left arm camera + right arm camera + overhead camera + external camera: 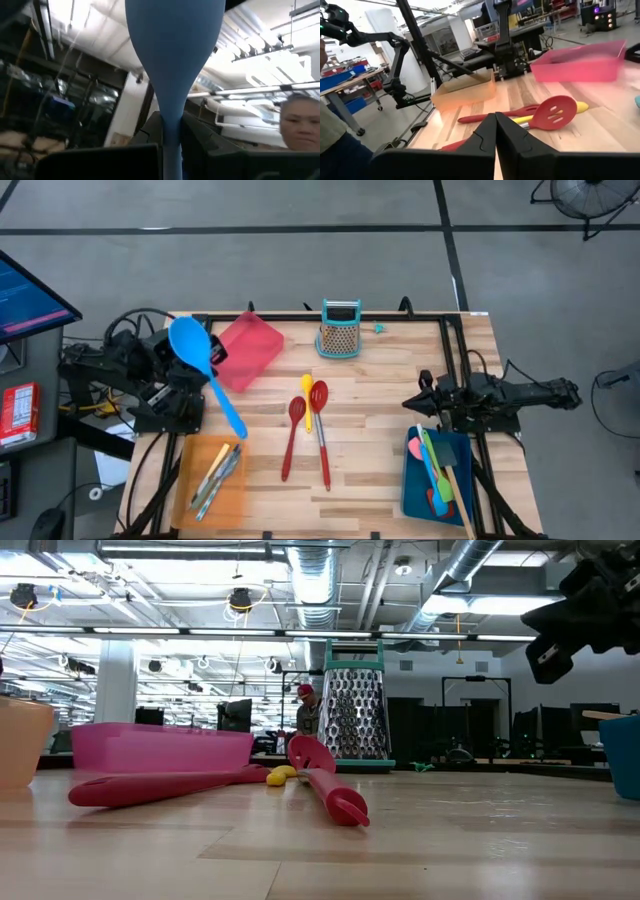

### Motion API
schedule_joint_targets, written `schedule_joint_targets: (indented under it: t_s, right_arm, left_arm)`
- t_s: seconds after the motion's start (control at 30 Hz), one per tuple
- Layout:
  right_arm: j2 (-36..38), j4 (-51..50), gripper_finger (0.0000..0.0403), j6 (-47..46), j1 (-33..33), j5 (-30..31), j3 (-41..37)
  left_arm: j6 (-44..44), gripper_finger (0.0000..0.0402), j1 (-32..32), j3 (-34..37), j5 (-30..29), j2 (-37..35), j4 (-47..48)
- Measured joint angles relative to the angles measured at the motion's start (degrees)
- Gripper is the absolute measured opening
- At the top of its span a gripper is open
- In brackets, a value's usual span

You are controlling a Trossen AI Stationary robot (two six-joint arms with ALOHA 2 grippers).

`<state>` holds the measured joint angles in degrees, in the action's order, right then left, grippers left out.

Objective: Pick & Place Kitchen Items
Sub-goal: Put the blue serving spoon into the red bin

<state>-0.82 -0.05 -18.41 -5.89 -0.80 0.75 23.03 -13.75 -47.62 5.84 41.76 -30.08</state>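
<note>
My left gripper [208,372] is shut on a big blue spoon [205,375] at the table's left edge, between the red tray and the orange tray. The spoon's bowl [172,45] fills the left wrist view, with the ceiling behind it. Two red slotted spoons [320,430] and a yellow spoon [307,395] lie flat on the table's middle. My right gripper [412,402] is shut and empty at the right, its fingers [495,132] pointing toward these spoons. My left gripper pinches the blue spoon's handle [171,142] between its two fingers, just below the bowl. The fingers lie along the handle and point upward. The spoon sits tilted, with its bowl [190,343] raised and its handle end [238,430] slanting down toward the table's near side.
A red tray [250,348] stands at the back left. An orange tray [190,485] with silvery cutlery is at the front left, and a blue tray [412,480] with spatulas at the front right. A box grater [340,330] stands at the far edge. A person shows in the room.
</note>
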Motion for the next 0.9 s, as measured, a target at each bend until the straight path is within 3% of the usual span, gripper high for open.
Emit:
schedule_joint_targets:
  t_s: [0.1,0.27,0.53,0.67,0.83,0.9]
  right_arm:
    - [-0.05,-0.05,0.0009,-0.07,-0.02,-0.02,0.0]
    - [-0.04,-0.09,0.0013,-0.07,-0.01,-0.04,0.0]
    - [-0.07,-0.11,0.001,-0.08,-0.01,-0.06,0.0]
    - [-0.07,-0.14,0.001,-0.07,-0.02,-0.1,0.0]
    - [-0.09,-0.14,0.001,-0.09,0.0,-0.19,0.0]
    - [-0.08,-0.14,0.001,-0.09,-0.01,-0.19,0.0]
  left_arm:
    - [-1.21,0.0018,2.07,0.0,-4.96,-0.15,-1.94]
    - [-7.39,0.0017,5.51,-0.02,-21.82,-0.14,1.07]
    - [-13.8,0.0017,9.43,0.0,-52.12,0.03,24.56]
    - [-9.22,0.0017,13.5,0.0,-55.45,0.12,35.3]
    - [-11.41,0.0017,21.2,0.0,-53.34,2.7,43.69]
    - [-10.36,0.0017,25.46,0.0,-49.24,4.48,47.32]
